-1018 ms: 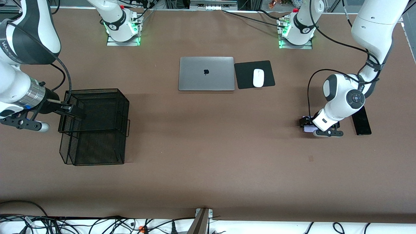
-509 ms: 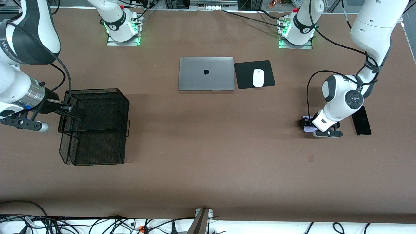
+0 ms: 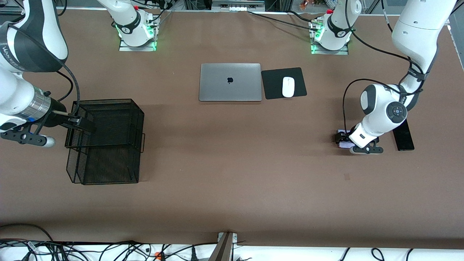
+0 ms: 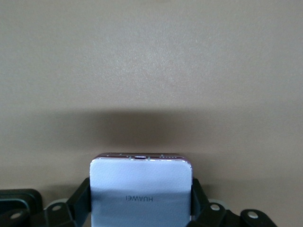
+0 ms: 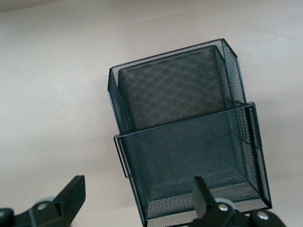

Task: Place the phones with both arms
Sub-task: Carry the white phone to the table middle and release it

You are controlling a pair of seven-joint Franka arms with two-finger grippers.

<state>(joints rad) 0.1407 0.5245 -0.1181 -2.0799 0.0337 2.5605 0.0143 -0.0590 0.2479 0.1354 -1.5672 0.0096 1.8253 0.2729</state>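
The pale-lilac phone lies on the table toward the left arm's end. My left gripper is down at it. In the left wrist view the phone sits between the two fingers, which press on its sides, so my left gripper is shut on it. The long slim black phone lies flat beside it, partly under the left arm. The small squarish black phone is not in view. My right gripper hangs open and empty over the edge of the black mesh basket; its fingers stand wide apart in the right wrist view.
The mesh basket has two stepped tiers and stands toward the right arm's end. A closed silver laptop and a white mouse on a black pad lie near the arm bases. Cables run along the table's near edge.
The left arm's fingers have closed on the lilac phone. The right arm has not moved.
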